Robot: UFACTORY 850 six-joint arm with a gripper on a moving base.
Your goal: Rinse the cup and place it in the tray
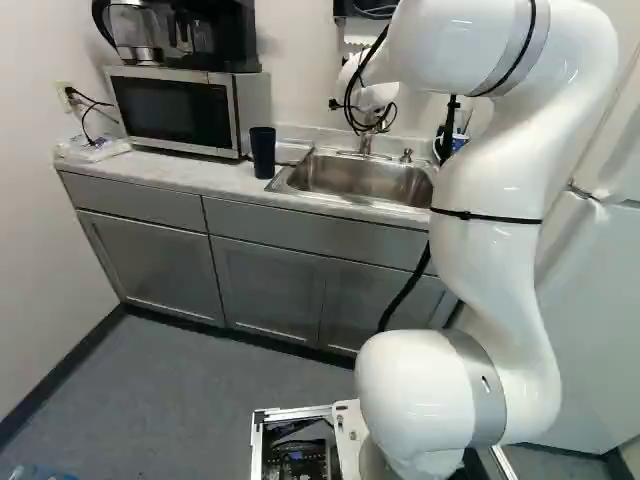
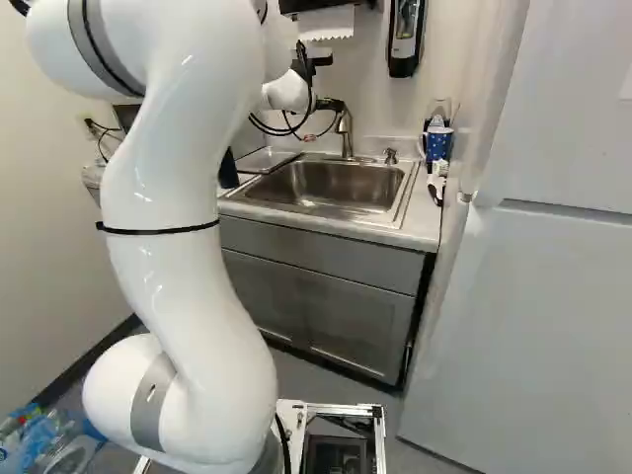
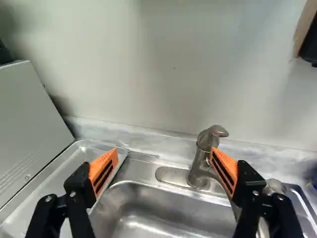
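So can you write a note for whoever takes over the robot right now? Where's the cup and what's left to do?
Gripper: open, nothing in it, up by the tap.
Dark cup: standing on the counter between the microwave and the sink.
Tray: beside the sink, on the microwave side.
Done: no step that I can see; I can't tell if the cup is rinsed.
Left: probably pick up the cup, rinse it, then put it in the tray.
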